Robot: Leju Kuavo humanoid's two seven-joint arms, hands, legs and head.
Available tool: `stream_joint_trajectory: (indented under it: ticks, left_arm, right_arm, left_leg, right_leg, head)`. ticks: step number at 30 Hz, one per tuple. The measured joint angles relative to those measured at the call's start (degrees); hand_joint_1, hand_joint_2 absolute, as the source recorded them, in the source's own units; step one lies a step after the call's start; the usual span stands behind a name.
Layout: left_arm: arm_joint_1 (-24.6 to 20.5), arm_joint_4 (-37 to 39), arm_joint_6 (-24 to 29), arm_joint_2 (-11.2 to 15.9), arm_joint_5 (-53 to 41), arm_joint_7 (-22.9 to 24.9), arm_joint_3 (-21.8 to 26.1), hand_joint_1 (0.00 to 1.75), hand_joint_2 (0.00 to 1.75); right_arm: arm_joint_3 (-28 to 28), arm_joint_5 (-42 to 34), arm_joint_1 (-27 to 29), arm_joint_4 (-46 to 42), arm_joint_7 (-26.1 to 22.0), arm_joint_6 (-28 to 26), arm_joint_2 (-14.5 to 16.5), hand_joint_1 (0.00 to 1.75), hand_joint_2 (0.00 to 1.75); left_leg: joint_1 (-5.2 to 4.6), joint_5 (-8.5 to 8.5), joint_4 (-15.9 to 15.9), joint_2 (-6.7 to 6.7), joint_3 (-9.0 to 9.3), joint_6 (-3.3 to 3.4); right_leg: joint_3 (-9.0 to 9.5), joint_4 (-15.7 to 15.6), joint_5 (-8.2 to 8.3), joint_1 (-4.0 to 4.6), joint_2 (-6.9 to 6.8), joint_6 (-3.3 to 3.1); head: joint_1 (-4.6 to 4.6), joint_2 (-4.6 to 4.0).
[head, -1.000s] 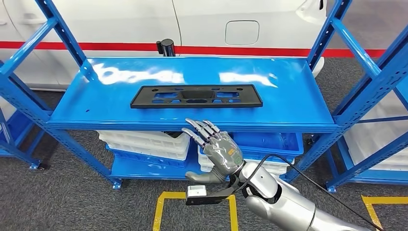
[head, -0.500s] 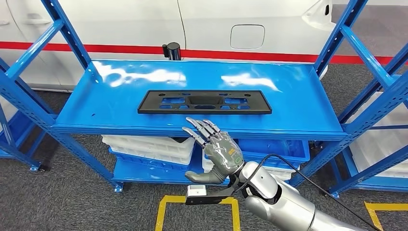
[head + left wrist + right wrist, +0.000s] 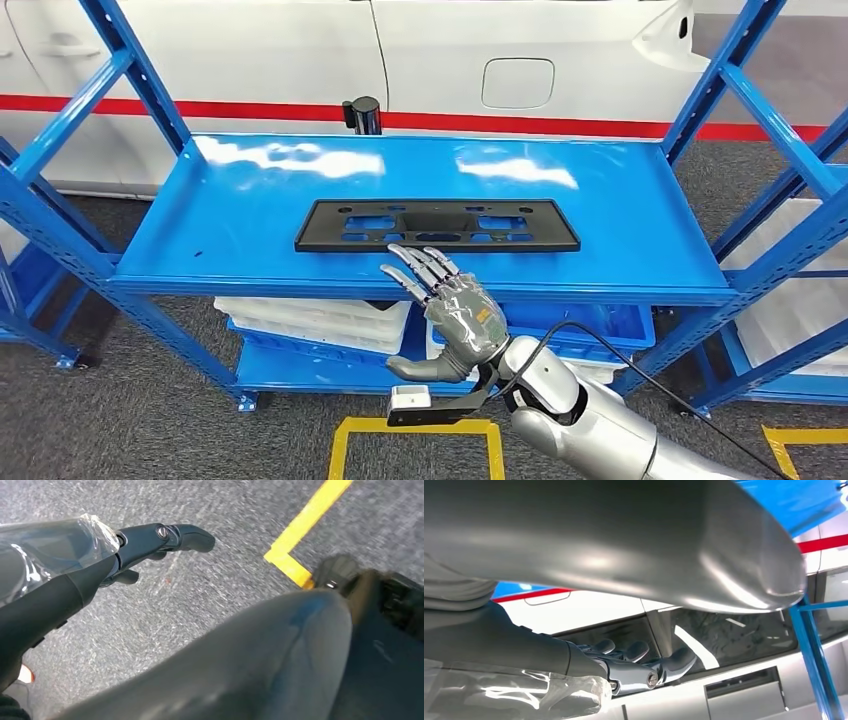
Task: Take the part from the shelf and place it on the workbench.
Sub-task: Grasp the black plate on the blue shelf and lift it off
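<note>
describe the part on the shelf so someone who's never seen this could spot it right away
Find the blue shelf in front of the white car. On its top deck lies the part: a long, flat black plate with cutouts, alone on that level; the white bins sit below.

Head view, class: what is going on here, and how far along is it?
A humanoid robot faces a blue shelf with a flat black part lying on its top level. The right hand, holding nothing and with fingers apart, is raised in front of the shelf edge, fingertips pointing at the part but not touching it. The left hand hangs over grey floor, also holding nothing. The part is not yet picked up.
</note>
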Motion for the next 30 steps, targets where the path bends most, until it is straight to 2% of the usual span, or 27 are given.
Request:
stream_joint_trajectory:
  ticks: [2,3,4,6,7,8,9,11,12,13,15,17,18,19,21,22,23,24,25,27,28,30]
  left_arm:
    - [0.0,0.0,0.0,0.0,0.0,0.0,0.0,0.00,0.00]
    - [0.0,0.0,0.0,0.0,0.0,0.0,0.0,0.00,0.00]
    - [0.0,0.0,0.0,0.0,0.0,0.0,0.0,0.00,0.00]
    - [0.0,0.0,0.0,0.0,0.0,0.0,0.0,0.00,0.00]
    - [0.0,0.0,0.0,0.0,0.0,0.0,-0.1,0.00,0.00]
    - [0.1,0.0,0.0,0.0,0.0,0.0,-0.1,0.00,0.00]
    - [0.1,0.0,0.0,0.0,0.0,0.1,-0.1,0.00,0.00]
    - [0.1,0.0,0.0,0.0,0.0,0.1,-0.1,0.00,0.00]
    - [0.0,0.0,0.0,-0.1,0.0,0.1,-0.1,0.00,0.00]
    - [0.0,0.0,-0.1,-0.1,-0.1,0.0,-0.1,0.00,0.00]
    - [-0.1,0.0,-0.4,-0.2,-0.1,-0.1,-0.2,0.00,0.00]
    - [-0.1,0.0,-0.8,-0.2,-0.1,-0.3,-0.3,0.00,0.00]
    - [-0.2,0.0,-0.9,-0.2,-0.1,-0.4,-0.4,0.00,0.00]
    - [-0.2,0.0,-1.0,-0.2,0.0,-0.5,-0.4,0.00,0.00]
    - [-0.2,0.0,-1.0,-0.2,0.0,-0.6,-0.5,0.00,0.00]
    - [-0.1,0.0,-1.0,-0.2,0.0,-0.6,-0.6,0.00,0.00]
    - [-0.1,0.0,-1.0,-0.2,0.0,-0.7,-0.6,0.00,0.00]
    - [-0.1,0.0,-1.0,-0.2,0.0,-0.7,-0.6,0.00,0.00]
    - [-0.1,0.0,-1.0,-0.1,0.0,-0.7,-0.6,0.00,0.00]
    - [-0.2,0.0,-1.0,-0.1,0.0,-0.7,-0.6,0.00,0.00]
    - [-0.2,0.0,-1.0,-0.1,0.0,-0.7,-0.6,0.00,0.00]
    - [-0.3,0.0,-1.0,-0.1,0.0,-0.7,-0.6,0.00,0.00]
  right_arm:
    - [-0.1,0.0,0.0,0.0,0.0,0.0,0.0,0.00,0.00]
    - [-0.1,0.0,0.0,0.0,0.0,0.0,0.0,0.00,0.00]
    - [-0.2,0.0,0.0,0.0,0.0,0.0,0.0,0.00,0.00]
    - [-0.3,0.0,0.1,0.0,0.0,0.0,0.0,0.00,0.00]
    - [-0.3,0.0,0.2,0.0,0.0,0.0,0.0,0.00,0.00]
    - [-0.3,0.0,0.3,0.0,0.0,0.0,0.0,0.00,0.00]
    - [-0.3,0.0,0.3,0.0,0.0,0.0,0.0,0.00,0.00]
    - [-0.4,0.0,0.3,0.0,0.0,0.0,0.0,0.00,0.00]
    - [-0.4,0.0,0.3,0.0,0.0,0.0,0.0,0.00,0.00]
    - [-0.5,0.0,0.3,0.0,0.0,0.0,0.0,0.00,0.00]
    - [-0.5,0.0,0.2,0.0,0.1,0.0,0.0,0.00,0.00]
    - [-0.5,0.0,0.2,-0.1,0.0,0.0,0.0,0.00,0.00]
    - [-0.5,0.0,0.1,-0.1,0.0,0.0,0.0,0.00,0.00]
    - [-0.5,0.0,0.1,-0.1,0.0,0.0,0.0,0.00,0.00]
    - [-0.4,0.0,0.0,-0.1,-0.1,0.0,0.0,0.00,0.00]
    - [-0.4,0.0,0.1,-0.1,-0.1,0.0,0.0,0.00,0.00]
    - [-0.4,0.0,0.1,-0.1,-0.1,0.0,0.0,0.00,0.00]
    - [-0.4,0.0,0.1,0.0,-0.1,0.0,0.0,0.00,0.00]
    - [-0.4,0.0,0.1,0.0,-0.1,0.0,0.0,0.00,0.00]
    - [-0.4,0.0,0.1,0.0,-0.1,0.0,0.0,0.00,0.00]
    - [-0.4,-0.3,0.1,-0.1,-0.1,0.0,0.0,0.00,0.00]
    - [-0.5,-1.2,0.1,-0.1,-0.1,-0.1,0.0,0.00,0.00]
  left_leg:
    - [-0.14,-0.15,-0.1,0.00,0.32,0.93]
    - [-0.16,-0.24,-0.2,0.00,0.59,1.35]
    - [-0.20,-0.37,-0.2,0.02,0.87,1.70]
    - [-0.46,-0.79,-0.2,0.05,1.30,2.23]
    - [-0.62,-1.00,-0.2,0.04,1.49,2.40]
    - [-0.77,-1.26,-0.2,0.01,1.76,2.53]
    - [-0.92,-1.54,-0.2,-0.04,2.13,2.59]
    - [-1.12,-2.17,-0.2,-0.22,3.05,2.55]
    - [-1.26,-2.48,-0.2,-0.30,3.40,2.37]
    - [-1.33,-2.77,-0.2,-0.36,3.62,2.13]
    - [-1.33,-3.15,-0.3,-0.38,3.78,1.49]
    - [-1.16,-3.74,0.2,-0.27,3.67,0.84]
    - [-1.09,-4.61,1.6,-0.20,3.05,0.46]
    - [-0.99,-6.03,4.4,-0.13,1.72,0.05]
    - [-0.69,-9.31,12.5,-0.06,-2.56,-0.68]
    - [-0.54,-10.19,15.8,-0.03,-4.55,-0.96]
    - [-0.39,-9.96,17.1,0.01,-5.66,-1.20]
    - [-0.22,-8.68,16.1,0.06,-5.66,-1.39]
    - [-0.06,-6.65,13.1,0.10,-4.57,-1.54]
    - [0.20,-2.73,4.9,0.19,-1.18,-1.62]
    - [0.20,-1.67,2.1,0.17,0.03,-1.27]
    - [-0.07,-1.18,0.4,0.11,0.77,-0.18]
  right_leg:
    - [-0.04,0.8,-0.70,-0.31,-0.14,0.57]
    - [-0.83,2.7,-1.72,-0.39,-0.24,0.71]
    - [-2.48,6.1,-3.24,-0.37,-0.35,0.75]
    - [-7.52,14.9,-6.33,-0.16,-0.41,0.64]
    - [-9.75,18.1,-6.94,-0.05,-0.41,0.56]
    - [-10.89,19.0,-6.22,0.03,-0.41,0.39]
    - [-10.79,17.4,-4.40,0.11,-0.41,0.13]
    - [-7.75,9.1,0.77,0.44,-0.43,-0.75]
    - [-6.14,5.3,2.48,0.72,-0.51,-1.16]
    - [-5.06,2.8,3.39,1.02,-0.57,-1.50]
    - [-4.56,1.6,3.37,1.50,-0.59,-1.87]
    - [-4.30,1.2,3.44,1.24,-0.53,-2.26]
    - [-4.09,1.0,3.47,1.02,-0.54,-2.50]
    - [-3.88,0.8,3.47,0.78,-0.57,-2.70]
    - [-3.75,0.8,3.28,0.74,-0.57,-2.96]
    - [-3.73,0.8,3.21,0.72,-0.56,-2.97]
    - [-3.69,0.8,3.13,0.68,-0.52,-2.94]
    - [-3.59,0.8,3.04,0.62,-0.47,-2.83]
    - [-3.45,0.8,2.92,0.55,-0.42,-2.66]
    - [-3.16,1.0,2.56,0.60,-0.36,-2.06]
    - [-3.08,1.1,2.39,0.70,-0.33,-1.72]
    - [-3.07,1.1,2.23,0.89,-0.21,-1.08]
  head:
    - [0.09,0.00]
    - [0.12,0.00]
    - [0.16,0.00]
    - [0.21,0.00]
    - [0.21,0.00]
    - [0.21,0.00]
    - [0.21,0.00]
    - [0.21,0.00]
    - [0.20,0.00]
    - [0.20,0.00]
    - [0.19,0.00]
    - [0.20,0.00]
    - [0.17,0.00]
    - [0.14,0.00]
    - [0.09,0.00]
    - [0.10,0.00]
    - [0.09,0.00]
    - [0.09,0.00]
    - [0.09,0.00]
    - [0.08,0.00]
    - [0.14,0.00]
    - [0.28,0.00]
